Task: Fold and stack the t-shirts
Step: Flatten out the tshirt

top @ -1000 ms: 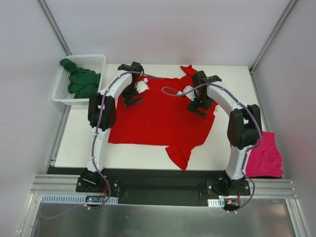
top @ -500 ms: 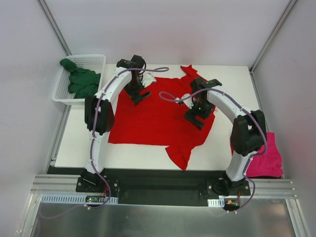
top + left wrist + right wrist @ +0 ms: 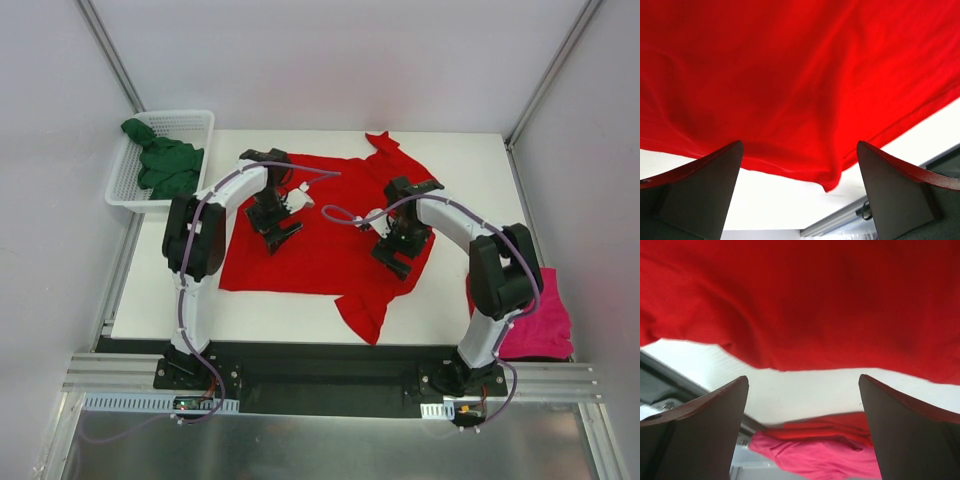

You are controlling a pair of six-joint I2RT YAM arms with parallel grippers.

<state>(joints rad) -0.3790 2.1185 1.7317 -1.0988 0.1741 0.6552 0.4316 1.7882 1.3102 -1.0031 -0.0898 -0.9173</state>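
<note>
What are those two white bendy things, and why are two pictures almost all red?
They are two robot arms, each ending in a pinching gripper. The big picture comes from a camera up above the table. The two red pictures come from small cameras on the wrists. They look past the dark fingers at the red t-shirt, which is spread out on the table. The left gripper and the right gripper are low over it, both open and holding nothing. A pink t-shirt lies at the right edge. A green t-shirt sits in the white basket.
</note>
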